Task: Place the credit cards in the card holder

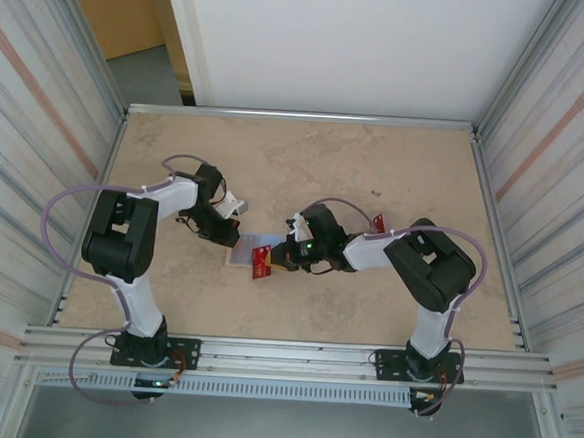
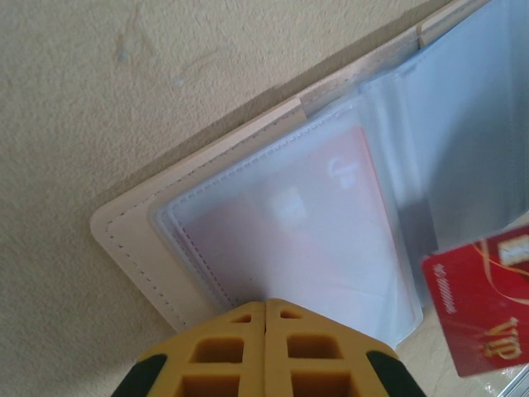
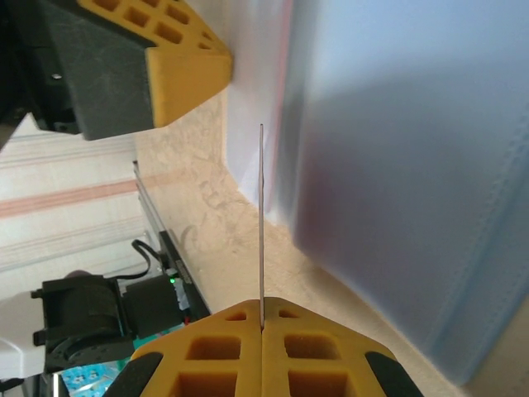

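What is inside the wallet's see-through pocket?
A red card sits inside the card holder's frosted pocket, showing as a pale pink shape. The plastic blurs its printing, and the shut left gripper covers part of the pocket's near edge.

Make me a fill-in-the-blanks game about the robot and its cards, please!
1. The right end effector pinches a thin card whose colour is ___.
2. The gold letters on that card spell ___.
3. The left end effector, over the open card holder, is empty and ___.
4. Another red card lies on the table beside the ___ arm.

Missing words: red; VIP; shut; right.
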### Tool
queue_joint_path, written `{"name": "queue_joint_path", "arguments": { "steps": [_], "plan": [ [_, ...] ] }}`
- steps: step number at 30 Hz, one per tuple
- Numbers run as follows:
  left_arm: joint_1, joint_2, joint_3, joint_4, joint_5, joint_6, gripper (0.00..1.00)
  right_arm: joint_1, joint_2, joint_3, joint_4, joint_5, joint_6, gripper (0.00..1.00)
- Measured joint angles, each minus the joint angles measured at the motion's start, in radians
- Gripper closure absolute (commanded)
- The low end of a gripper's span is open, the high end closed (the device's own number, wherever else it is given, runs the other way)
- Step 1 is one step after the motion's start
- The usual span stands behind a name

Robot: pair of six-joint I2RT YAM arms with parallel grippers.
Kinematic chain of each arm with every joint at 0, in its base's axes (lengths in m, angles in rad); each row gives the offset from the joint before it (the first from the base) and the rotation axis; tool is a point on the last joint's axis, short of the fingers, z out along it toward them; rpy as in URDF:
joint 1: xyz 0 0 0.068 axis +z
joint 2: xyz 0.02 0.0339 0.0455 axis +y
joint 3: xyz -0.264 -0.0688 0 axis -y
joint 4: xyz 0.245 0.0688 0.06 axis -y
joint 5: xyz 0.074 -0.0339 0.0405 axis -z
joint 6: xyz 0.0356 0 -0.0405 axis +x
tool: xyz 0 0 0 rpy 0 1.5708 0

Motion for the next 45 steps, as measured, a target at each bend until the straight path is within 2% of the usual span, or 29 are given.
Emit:
{"name": "queue_joint_path", "arguments": {
  "steps": [15,27,45],
  "plan": [
    [0.0,0.0,0.0,0.0,-0.002,0.0,1.0,0.002,0.026,0.0,0.016,0.0,0.003,1.0],
    [0.0,0.0,0.0,0.0,-0.006,0.0,1.0,0.023,-0.039,0.002,-0.043,0.004,0.0,1.0],
    [0.0,0.0,0.0,0.0,-0.006,0.0,1.0,0.021,0.024,0.024,-0.043,0.001,0.0,1.0]
  ]
}}
